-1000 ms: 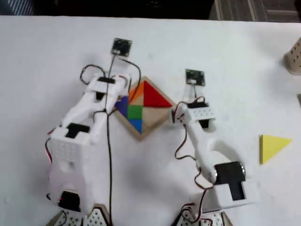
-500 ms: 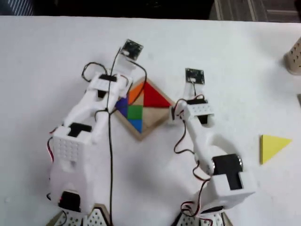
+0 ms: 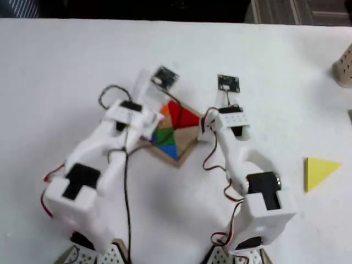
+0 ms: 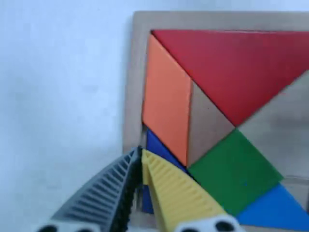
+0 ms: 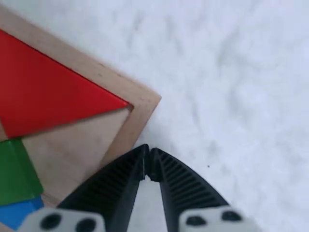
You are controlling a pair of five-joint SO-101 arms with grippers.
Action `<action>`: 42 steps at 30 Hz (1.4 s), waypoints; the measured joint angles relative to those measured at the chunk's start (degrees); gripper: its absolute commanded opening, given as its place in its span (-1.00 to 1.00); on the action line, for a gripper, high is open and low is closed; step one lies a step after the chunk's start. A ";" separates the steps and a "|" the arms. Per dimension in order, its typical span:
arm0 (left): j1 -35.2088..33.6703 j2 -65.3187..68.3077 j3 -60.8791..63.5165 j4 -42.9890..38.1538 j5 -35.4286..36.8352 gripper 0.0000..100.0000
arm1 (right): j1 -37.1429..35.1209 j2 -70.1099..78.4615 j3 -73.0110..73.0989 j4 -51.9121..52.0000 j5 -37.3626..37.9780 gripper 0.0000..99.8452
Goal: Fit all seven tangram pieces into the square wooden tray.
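- The left arm point(image 3: 104, 151) runs from its base at the near edge of the high view, slanting away and in toward the other arm, with the wrist bent downward.
- The left tool point(image 4: 141, 151) points down. Its grey finger point(image 4: 104, 193) and yellow finger point(image 4: 174, 193) lie pressed side by side, tips meeting.
- The right arm point(image 3: 242, 159) stands beside it, reaching almost straight away from its base, with the wrist tipped down.
- The right tool point(image 5: 147, 151) also points down. Its two black fingers point(image 5: 116, 179) touch at the tips, with a thin slit farther back.
- The two wrists sit near each other but apart.
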 measured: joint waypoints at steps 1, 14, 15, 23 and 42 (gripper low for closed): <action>0.62 -1.76 2.37 -0.97 0.00 -0.96 | 0.00 0.00 0.00 0.00 0.00 -0.95; 7.38 -24.00 30.15 -11.52 0.00 -0.96 | 0.00 0.44 0.00 -4.13 0.00 -0.95; 7.30 -25.41 31.21 -12.84 0.00 -0.96 | 0.00 0.44 0.00 -4.22 0.00 -0.95; -1.32 -28.22 34.55 -33.58 13.98 -0.96 | 0.00 0.44 0.00 -3.78 0.00 -0.95; -8.62 -12.66 18.81 -24.53 25.23 -0.96 | -1.23 17.41 -24.88 -2.02 26.55 -0.95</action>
